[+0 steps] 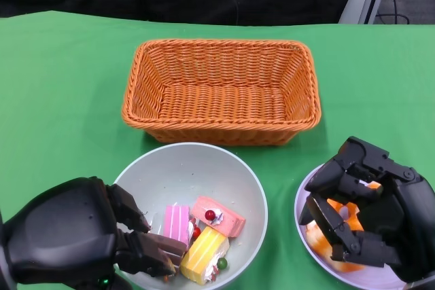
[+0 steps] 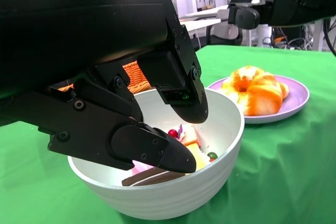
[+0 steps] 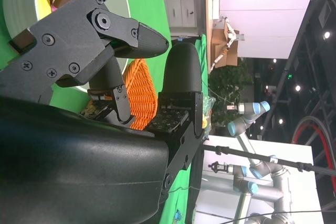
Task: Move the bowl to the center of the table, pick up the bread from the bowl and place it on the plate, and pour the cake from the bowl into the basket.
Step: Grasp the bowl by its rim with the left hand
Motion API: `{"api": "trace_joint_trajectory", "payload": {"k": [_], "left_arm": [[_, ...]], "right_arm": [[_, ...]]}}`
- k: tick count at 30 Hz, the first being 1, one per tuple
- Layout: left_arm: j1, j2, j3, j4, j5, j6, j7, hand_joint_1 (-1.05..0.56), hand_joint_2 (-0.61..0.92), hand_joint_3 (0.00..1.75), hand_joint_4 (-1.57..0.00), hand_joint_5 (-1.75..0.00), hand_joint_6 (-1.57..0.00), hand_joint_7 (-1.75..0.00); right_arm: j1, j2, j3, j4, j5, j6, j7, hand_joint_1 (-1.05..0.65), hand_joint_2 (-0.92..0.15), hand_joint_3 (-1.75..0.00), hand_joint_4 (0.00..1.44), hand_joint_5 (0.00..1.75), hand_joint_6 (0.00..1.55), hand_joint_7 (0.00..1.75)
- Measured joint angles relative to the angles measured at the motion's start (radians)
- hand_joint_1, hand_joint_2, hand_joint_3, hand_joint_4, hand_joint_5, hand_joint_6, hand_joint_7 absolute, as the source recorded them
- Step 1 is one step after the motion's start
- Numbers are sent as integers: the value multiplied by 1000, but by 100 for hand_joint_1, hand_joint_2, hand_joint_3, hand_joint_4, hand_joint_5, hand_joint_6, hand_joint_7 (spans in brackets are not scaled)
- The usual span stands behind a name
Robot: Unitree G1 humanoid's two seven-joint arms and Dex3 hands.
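The grey bowl (image 1: 204,168) stands in front of the wicker basket (image 1: 221,86), with pink, yellow and brown cake pieces (image 1: 204,236) inside. My left hand (image 1: 75,236) is at its near-left rim, its fingers (image 2: 152,150) spread and reaching over the rim above the cake; no closed grip shows. The orange bread (image 1: 319,239) lies on the purple plate (image 1: 302,202) to the bowl's right. My right hand (image 1: 367,208) hovers well above the bread (image 2: 252,90) with fingers closed, holding nothing.
The green cloth covers the whole table. The basket's (image 3: 142,87) inside holds nothing. The plate (image 2: 294,95) sits close to the bowl (image 2: 210,182), with a narrow strip of cloth between them.
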Motion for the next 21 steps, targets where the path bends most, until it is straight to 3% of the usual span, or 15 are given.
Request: {"api": "trace_joint_trajectory", "payload": {"k": [14,21], "left_arm": [[21,62,-56,-49,92,114,70,-69,92,8,-109,-15,-110,-4],[33,94,-102,-78,123,186,70,-69,92,11,-104,-14,-111,-3]], "right_arm": [[12,0,2,-5,5,2,5,-22,-48,-93,67,153,65,131],[14,0,3,-10,9,6,5,-22,-48,-92,67,153,65,130]]}}
